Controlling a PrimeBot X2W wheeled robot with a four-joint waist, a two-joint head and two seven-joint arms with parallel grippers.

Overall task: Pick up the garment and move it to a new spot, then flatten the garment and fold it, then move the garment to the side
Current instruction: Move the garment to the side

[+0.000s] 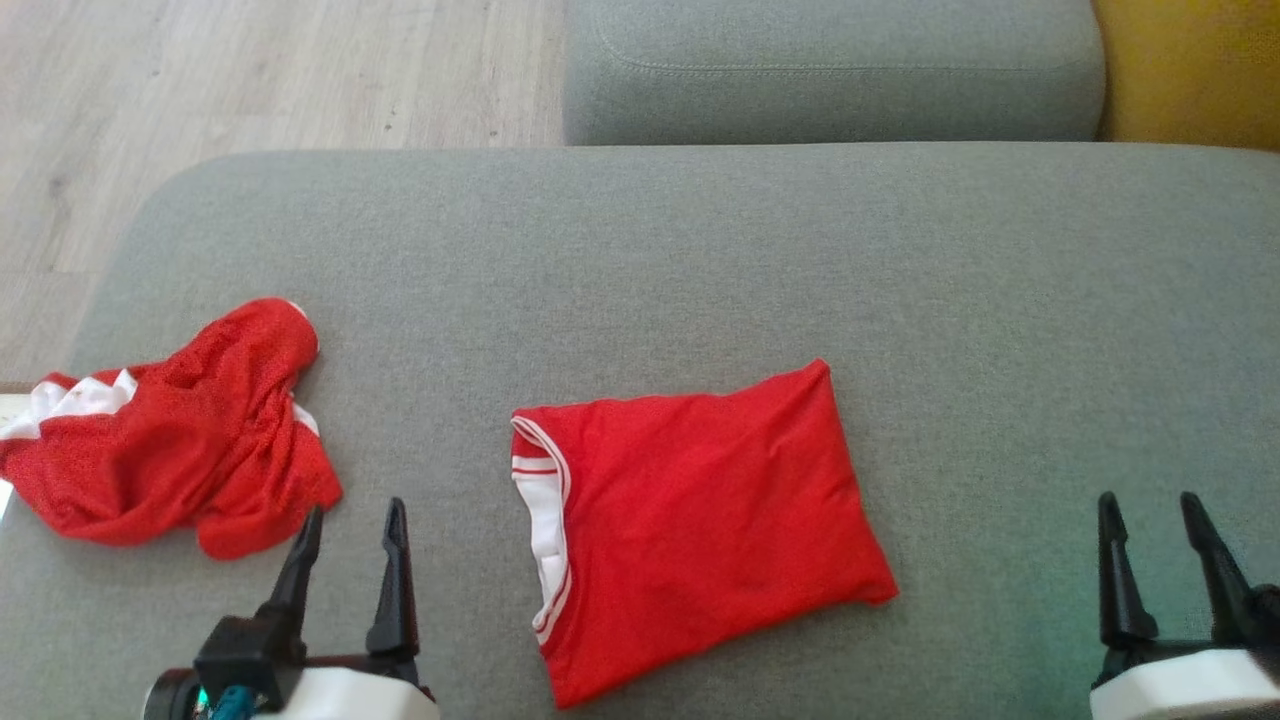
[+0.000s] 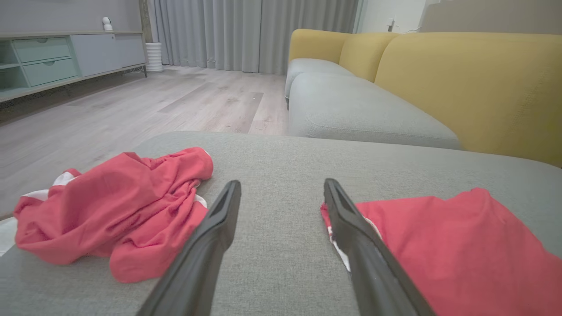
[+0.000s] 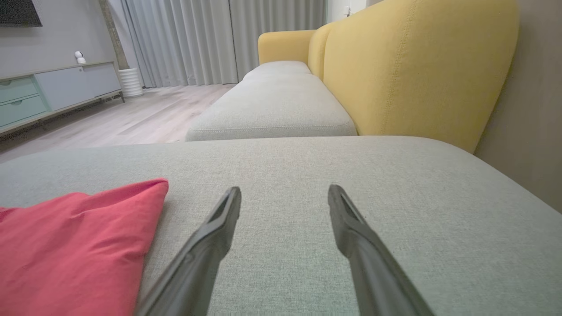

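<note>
A red garment with white trim lies folded into a rough rectangle (image 1: 700, 520) on the grey sofa cushion (image 1: 700, 250), its white-edged collar facing left. It also shows at the lower right of the left wrist view (image 2: 448, 245) and at the lower left of the right wrist view (image 3: 74, 245). A second red and white garment (image 1: 170, 430) lies crumpled near the cushion's left edge (image 2: 114, 215). My left gripper (image 1: 355, 510) is open and empty between the two garments. My right gripper (image 1: 1150, 505) is open and empty over bare cushion, right of the folded garment.
Beyond the cushion sits another grey seat cushion (image 1: 830, 70) with a yellow backrest (image 3: 417, 66). Pale wood floor (image 1: 200, 100) lies off the cushion's left and far-left edges. A low cabinet (image 2: 52, 57) and grey curtains (image 2: 254, 30) stand across the room.
</note>
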